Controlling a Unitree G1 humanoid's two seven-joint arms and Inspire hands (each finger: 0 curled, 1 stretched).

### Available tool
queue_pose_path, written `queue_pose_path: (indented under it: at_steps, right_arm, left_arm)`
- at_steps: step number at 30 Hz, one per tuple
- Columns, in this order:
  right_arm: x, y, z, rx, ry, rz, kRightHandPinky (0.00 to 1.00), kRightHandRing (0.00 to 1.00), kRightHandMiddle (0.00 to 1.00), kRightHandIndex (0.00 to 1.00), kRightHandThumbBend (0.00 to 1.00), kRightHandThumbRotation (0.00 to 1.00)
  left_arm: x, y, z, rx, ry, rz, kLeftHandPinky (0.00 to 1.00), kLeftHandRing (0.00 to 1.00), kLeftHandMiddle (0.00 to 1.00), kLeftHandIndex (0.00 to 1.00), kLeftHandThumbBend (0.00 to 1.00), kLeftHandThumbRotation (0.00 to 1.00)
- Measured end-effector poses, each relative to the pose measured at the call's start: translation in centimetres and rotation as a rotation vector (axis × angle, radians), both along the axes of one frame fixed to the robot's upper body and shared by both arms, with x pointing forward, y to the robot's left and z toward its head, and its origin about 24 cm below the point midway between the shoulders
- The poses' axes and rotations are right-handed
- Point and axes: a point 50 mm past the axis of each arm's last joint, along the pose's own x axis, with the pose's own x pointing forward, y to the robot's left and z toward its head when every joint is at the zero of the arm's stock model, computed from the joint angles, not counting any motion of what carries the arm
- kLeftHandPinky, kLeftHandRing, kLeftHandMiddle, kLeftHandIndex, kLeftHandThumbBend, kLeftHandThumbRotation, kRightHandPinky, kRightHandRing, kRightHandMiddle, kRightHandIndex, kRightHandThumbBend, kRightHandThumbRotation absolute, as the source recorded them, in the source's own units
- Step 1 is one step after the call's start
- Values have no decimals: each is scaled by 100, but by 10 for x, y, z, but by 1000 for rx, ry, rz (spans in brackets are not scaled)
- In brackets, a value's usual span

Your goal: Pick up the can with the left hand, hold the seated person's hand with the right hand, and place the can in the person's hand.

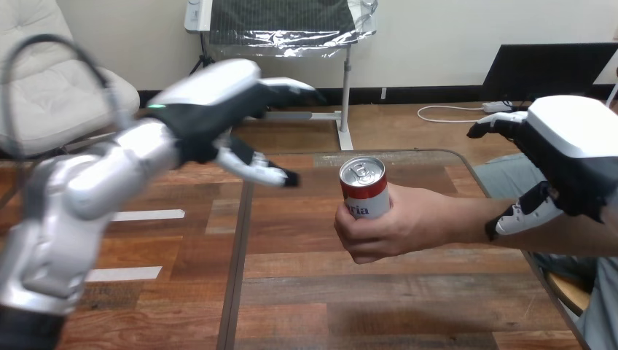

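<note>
Head view: can [364,188] in person's hand [390,226], apart from left hand [211,109].

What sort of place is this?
Likely a robot test or demo setup: a wooden table, the robot's left hand and right hand raised either side, and the person's hand gripping a can.

Red-and-white cylindrical metal can [364,188]: glossy printed wall, bare silver top. Brown plank wooden table [379,292]: visible grain, low sheen. Left hand [218,102] and right hand [568,157]: smooth glossy white plastic shells on matt black bodies. Silver left forearm [109,182]: smooth, satin.
</note>
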Motion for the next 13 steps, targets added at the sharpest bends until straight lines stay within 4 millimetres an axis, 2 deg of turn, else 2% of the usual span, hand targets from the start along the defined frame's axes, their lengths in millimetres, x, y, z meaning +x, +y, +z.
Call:
queue_pose_path:
  at_steps: [13]
  right_arm:
    - [-12, -2, 6, 30, 6, -13, 71, 82, 84, 80, 86, 0]
  left_arm:
    - [-17, 36, -4, -62, 0, 86, 80, 87, 90, 84, 70, 4]
